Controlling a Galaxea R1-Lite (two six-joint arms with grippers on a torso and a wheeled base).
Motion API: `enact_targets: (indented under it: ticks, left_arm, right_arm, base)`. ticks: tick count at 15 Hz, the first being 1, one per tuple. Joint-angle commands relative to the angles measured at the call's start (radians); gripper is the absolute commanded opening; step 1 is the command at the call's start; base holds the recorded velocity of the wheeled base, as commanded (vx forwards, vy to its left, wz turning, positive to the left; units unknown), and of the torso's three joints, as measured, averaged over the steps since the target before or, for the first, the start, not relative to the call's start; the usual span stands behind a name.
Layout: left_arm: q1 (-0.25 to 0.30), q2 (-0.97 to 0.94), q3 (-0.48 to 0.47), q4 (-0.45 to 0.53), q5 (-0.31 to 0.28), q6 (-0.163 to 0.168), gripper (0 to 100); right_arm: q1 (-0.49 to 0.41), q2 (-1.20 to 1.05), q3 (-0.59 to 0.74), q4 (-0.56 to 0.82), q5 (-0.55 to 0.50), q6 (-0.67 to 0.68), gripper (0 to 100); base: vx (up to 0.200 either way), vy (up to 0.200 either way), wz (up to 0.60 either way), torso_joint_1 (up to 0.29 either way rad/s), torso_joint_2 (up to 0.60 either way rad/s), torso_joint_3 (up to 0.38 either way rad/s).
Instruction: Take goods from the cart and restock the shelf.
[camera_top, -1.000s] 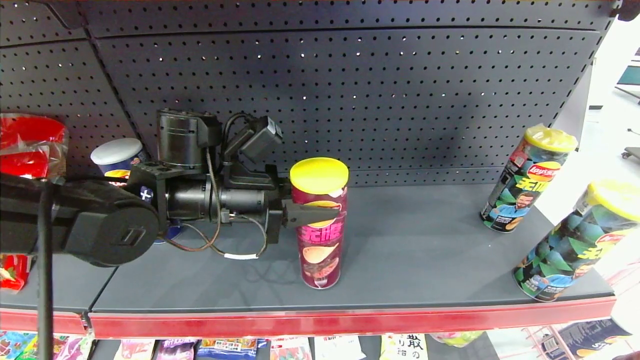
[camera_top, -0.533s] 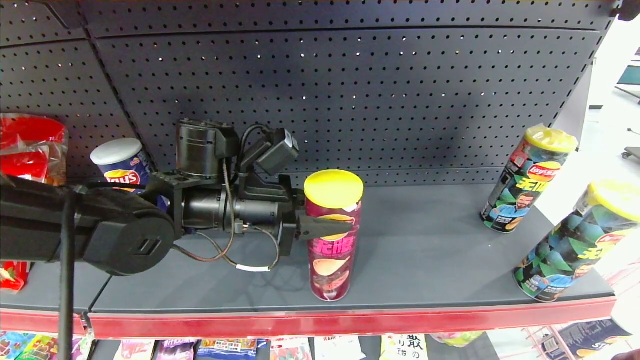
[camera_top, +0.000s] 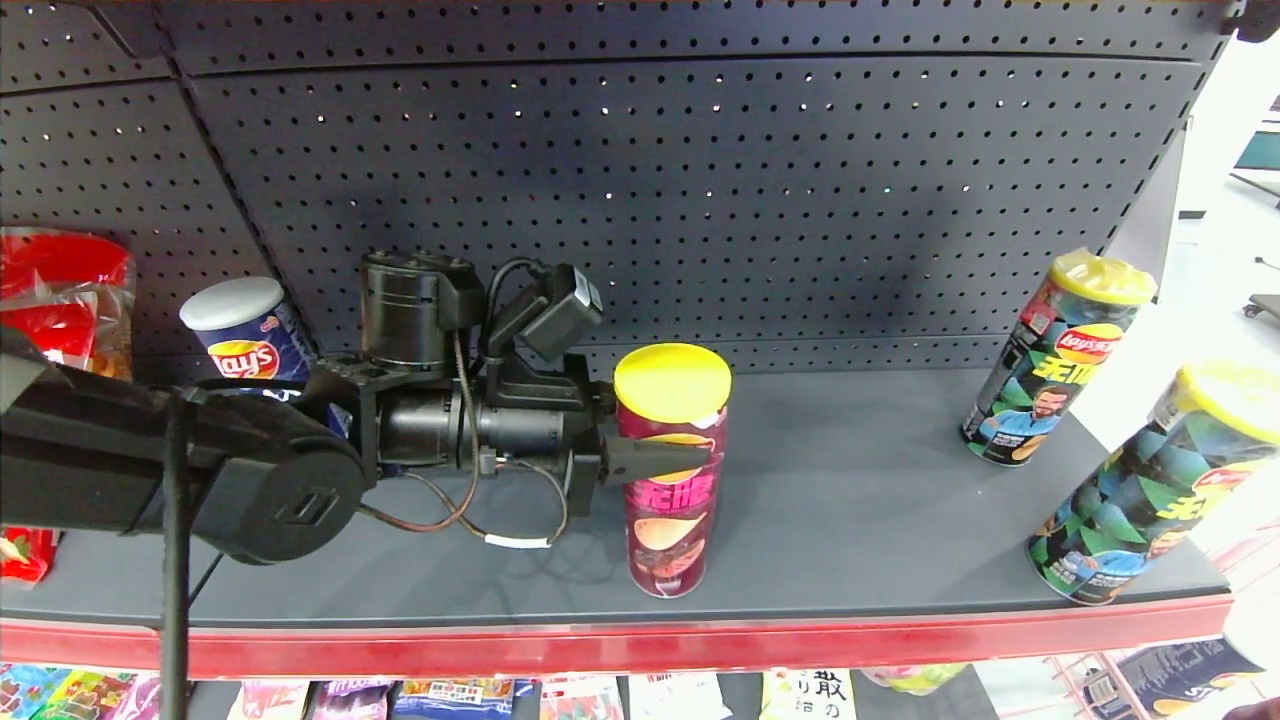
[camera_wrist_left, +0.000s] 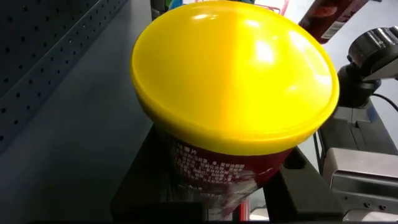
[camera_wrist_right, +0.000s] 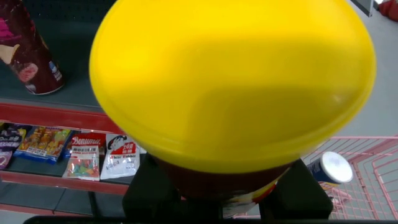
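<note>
1. The left gripper (camera_top: 682, 445) reaches in from the robot's left, level with the shelf (camera_top: 850, 500); its jaws are clenched on the upper part of a maroon can (camera_top: 668, 520) with a yellow lid.
2. The maroon can stands upright near the front edge of the shelf, about midway along it; whether its base touches the shelf floor cannot be told.
3. In the left wrist view the yellow lid of the maroon can (camera_wrist_left: 233, 81) sits close under the camera, with the left gripper (camera_wrist_left: 217, 190) closed on the body below it.
4. The right gripper (camera_wrist_right: 224, 199) grasps a second can (camera_wrist_right: 233, 81), also yellow-lidded, in front of the shelf and beside the pink wire cart (camera_wrist_right: 367, 180); a white-lidded can (camera_wrist_right: 329, 168) lies in the cart.
5. A blue can (camera_top: 245, 335) with a white lid stands at the back of the shelf behind the left arm; red bags (camera_top: 55, 290) lie further left.
6. Two dark cans (camera_top: 1060, 360) with yellow lids stand at the right end of the shelf, well apart from the maroon can.
7. A dark pegboard (camera_top: 700, 200) backs the shelf; snack packets (camera_top: 580, 695) line the level below.
</note>
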Motion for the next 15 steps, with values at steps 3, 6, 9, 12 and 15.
enact_targets:
  ticks: [3,6,9,12,15]
  left_arm:
    - [0.000,-0.039,0.049,0.001,-0.002,-0.002,0]
    - [0.000,-0.047,0.062,0.001,-0.001,-0.002,0]
    - [0.000,-0.045,0.064,0.001,0.001,-0.004,0]
    - [0.000,-0.041,0.064,0.001,0.001,-0.005,0]
    - [-0.012,-0.036,0.062,0.001,0.004,-0.005,0]
  right_arm:
    - [0.001,0.003,0.000,0.000,0.001,0.000,0]
    - [0.001,0.006,0.000,0.000,0.002,0.000,0]
    - [0.001,0.007,-0.002,0.000,0.002,0.000,0]
    - [0.001,0.007,0.000,0.001,0.002,0.000,0]
    - [0.001,0.009,-0.002,0.001,0.002,0.000,0]
  base:
    - [0.000,0.000,0.00,0.000,0.00,0.000]
    - [0.000,0.000,0.00,0.000,0.00,0.000]
    - [0.000,0.000,0.00,0.000,0.00,0.000]
    - [0.000,0.000,0.00,0.000,0.00,0.000]
    - [0.000,0.000,0.00,0.000,0.00,0.000]
